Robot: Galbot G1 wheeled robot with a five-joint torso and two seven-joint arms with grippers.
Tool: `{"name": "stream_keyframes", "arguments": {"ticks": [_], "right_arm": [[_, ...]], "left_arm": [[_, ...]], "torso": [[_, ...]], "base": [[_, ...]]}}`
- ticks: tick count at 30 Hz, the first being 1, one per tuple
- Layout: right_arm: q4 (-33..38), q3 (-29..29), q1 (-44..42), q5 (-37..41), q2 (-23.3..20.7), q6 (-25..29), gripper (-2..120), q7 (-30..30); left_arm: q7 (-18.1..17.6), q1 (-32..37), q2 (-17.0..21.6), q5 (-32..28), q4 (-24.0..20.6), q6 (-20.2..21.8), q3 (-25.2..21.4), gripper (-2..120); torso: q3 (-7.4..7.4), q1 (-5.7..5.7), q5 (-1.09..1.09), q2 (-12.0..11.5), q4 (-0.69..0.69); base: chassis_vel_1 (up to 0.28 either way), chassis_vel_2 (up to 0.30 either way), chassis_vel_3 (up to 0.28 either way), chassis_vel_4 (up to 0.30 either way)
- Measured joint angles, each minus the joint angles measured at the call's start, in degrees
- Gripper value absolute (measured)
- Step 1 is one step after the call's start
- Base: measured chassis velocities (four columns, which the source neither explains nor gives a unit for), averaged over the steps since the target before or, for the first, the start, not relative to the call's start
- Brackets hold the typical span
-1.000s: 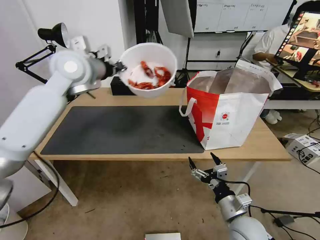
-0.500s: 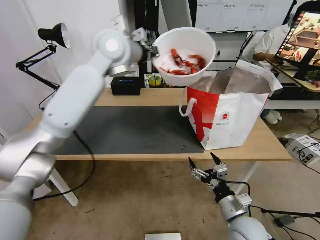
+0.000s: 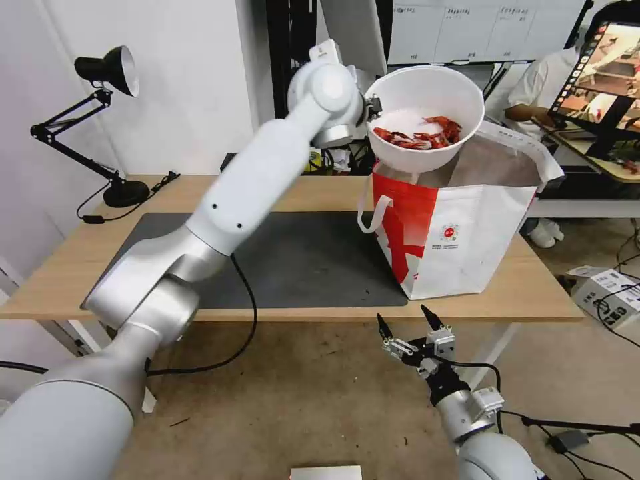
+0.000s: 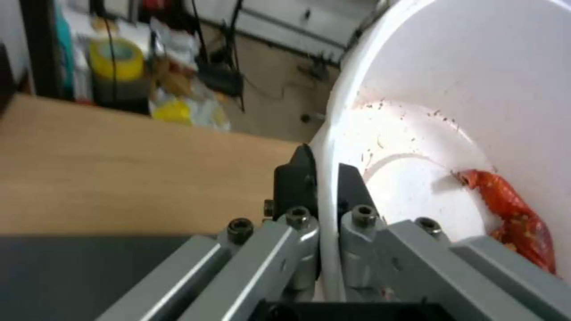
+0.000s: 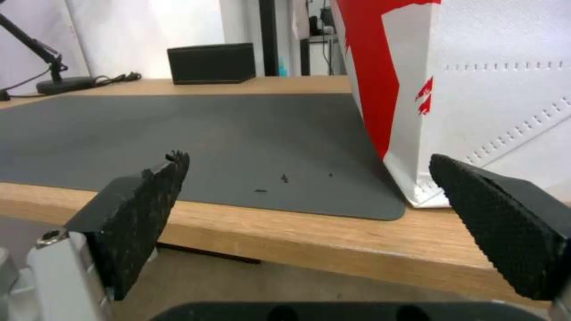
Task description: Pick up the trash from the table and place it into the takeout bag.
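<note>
The white bowl of red shells [image 3: 425, 117] hangs tilted over the open top of the takeout bag [image 3: 460, 227], which stands on the right part of the table [image 3: 527, 293]. My left gripper [image 3: 371, 107] is shut on the bowl's rim; in the left wrist view its black fingers [image 4: 297, 178] pinch the white rim [image 4: 326, 151], with a red shell [image 4: 515, 218] inside. My right gripper [image 3: 405, 322] waits open below the table's front edge, its pads [image 5: 158, 187] wide apart, facing the bag [image 5: 476, 98].
A black desk lamp [image 3: 107, 73] stands at the table's back left. The dark grey mat [image 3: 300, 260] covers the table's middle, with a few crumbs [image 5: 284, 179] on it. A small black box [image 5: 211, 63] sits at the back edge. Cables and a box lie on the floor at right.
My left arm has swung the bowl to the right, from over the table's back middle to above the bag's opening. The right arm has stayed still.
</note>
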Motion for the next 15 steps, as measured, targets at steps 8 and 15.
{"name": "stream_keyframes", "arguments": {"ticks": [8,15], "right_arm": [[0.0,0.0,0.0,0.0,0.0,0.0,100,0.0],[0.0,0.0,0.0,0.0,0.0,0.0,100,0.0]], "left_arm": [[3.8,1.7,1.6,10.3,-1.8,-5.9,5.0,0],[8.8,3.0,5.5,16.4,-6.5,-7.1,9.9,0]], "torso": [[0.0,0.0,0.0,0.0,-0.01],[-0.01,0.0,-0.01,0.0,0.01]], "base": [[0.0,0.0,0.0,0.0],[0.0,0.0,0.0,0.0]]}}
